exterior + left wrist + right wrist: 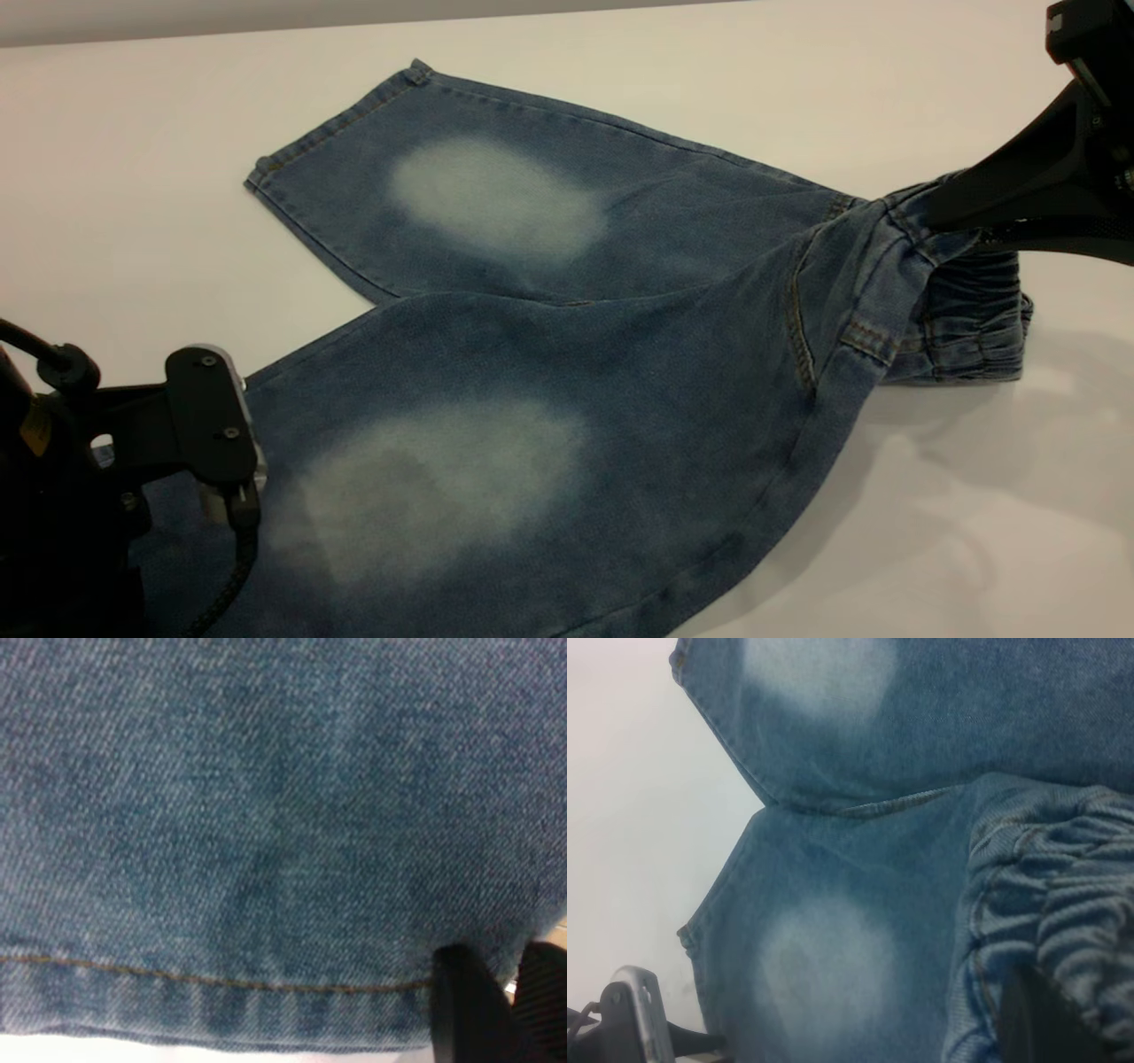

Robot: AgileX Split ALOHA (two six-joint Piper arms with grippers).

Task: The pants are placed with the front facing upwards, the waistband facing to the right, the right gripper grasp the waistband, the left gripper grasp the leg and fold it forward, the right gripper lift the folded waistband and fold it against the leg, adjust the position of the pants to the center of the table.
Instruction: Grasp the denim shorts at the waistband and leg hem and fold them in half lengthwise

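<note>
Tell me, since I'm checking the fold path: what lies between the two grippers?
In the exterior view only the pants span that stretch, from the left gripper at the near leg to the right gripper pinching the lifted waistband.

Faded blue pants [549, 354] lie front-up on the table [133, 133], waistband [966, 310] raised.

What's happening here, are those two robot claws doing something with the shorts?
Yes. Two robot arms are starting to fold the pants lying on the table. The right gripper has pinched the waistband and raised that end, so the cloth tents up from the table. The left gripper is down at the hem of the nearer leg; whether it has hold of it is not visible. The farther leg lies flat; nothing is folded over yet.
</note>
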